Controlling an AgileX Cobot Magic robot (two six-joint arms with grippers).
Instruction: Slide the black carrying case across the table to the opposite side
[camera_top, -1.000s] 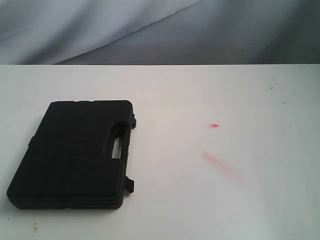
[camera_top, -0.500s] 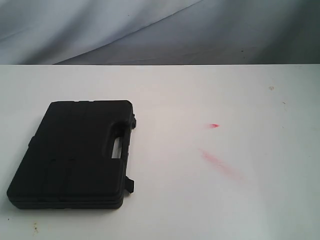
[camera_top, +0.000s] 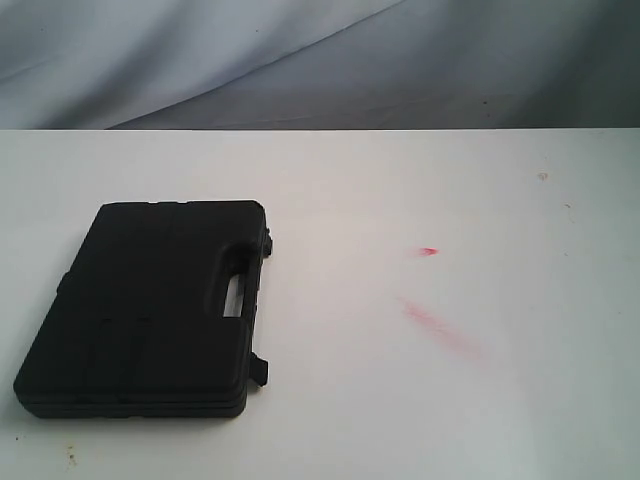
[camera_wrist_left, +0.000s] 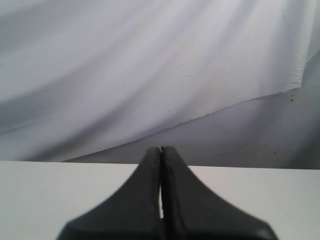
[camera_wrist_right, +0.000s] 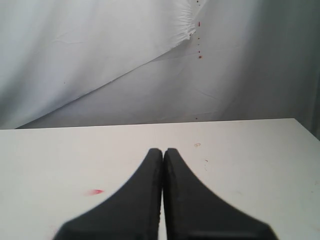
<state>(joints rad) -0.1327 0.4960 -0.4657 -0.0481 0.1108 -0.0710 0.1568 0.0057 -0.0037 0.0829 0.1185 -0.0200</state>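
At frame's lower left on bench (camera_top: 480, 400): case (camera_top: 140, 310), handle edge rightward; probably nearer left hand (camera_wrist_left: 161, 150), pinched shut, empty; right hand (camera_wrist_right: 163, 150) likewise.

Ahead of both jaw pairs we've got plain white tabletop (camera_wrist_right: 250, 150), then a draped grey cloth backdrop (camera_wrist_right: 125, 75).

Right wrist: my gripper (camera_wrist_right: 162, 152), jaws pressed together, empty.
White table (camera_wrist_right: 250, 165) beneath; red smear (camera_wrist_right: 94, 191) nearby; grey cloth (camera_wrist_right: 100, 55) behind.
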